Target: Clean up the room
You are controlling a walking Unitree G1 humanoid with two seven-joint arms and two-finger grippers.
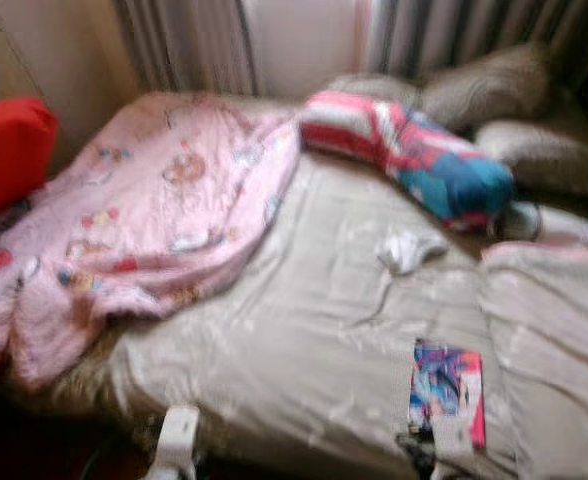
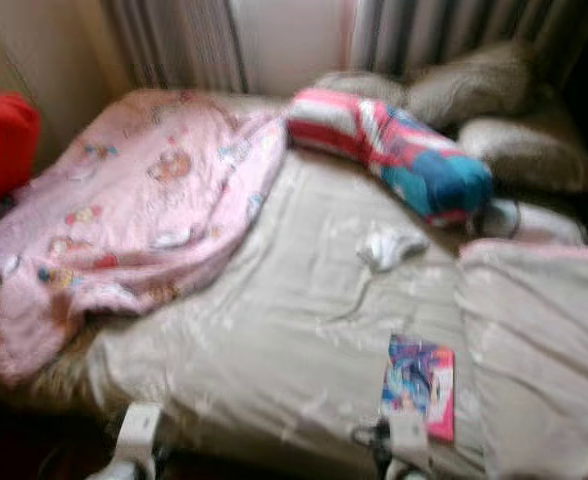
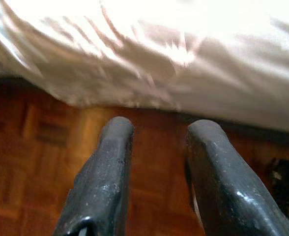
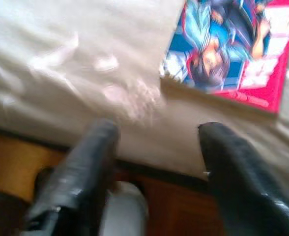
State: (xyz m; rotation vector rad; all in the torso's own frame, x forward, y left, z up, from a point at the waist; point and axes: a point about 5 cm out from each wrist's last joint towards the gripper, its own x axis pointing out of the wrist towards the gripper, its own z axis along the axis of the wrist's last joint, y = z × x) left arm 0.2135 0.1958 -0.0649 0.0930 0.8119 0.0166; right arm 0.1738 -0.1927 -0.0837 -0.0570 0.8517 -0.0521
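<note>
Hovering at the bed's [image 1: 304, 340] near edge, the right end effector [image 4: 157, 147] is spread and empty, aimed at the comic book [image 1: 447, 392] lying flat just ahead; the left end effector [image 3: 157, 147], also spread, hangs over the wooden floor [image 3: 36, 147].

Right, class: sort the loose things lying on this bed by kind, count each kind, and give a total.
Blankets: 2, the pink blanket and the beige one
Bolsters: 1, the striped bolster
Pillows: 3, behind the bolster
White cloths: 1, the cloth
Comics: 1, the comic, near the right gripper
Total: 8
</note>
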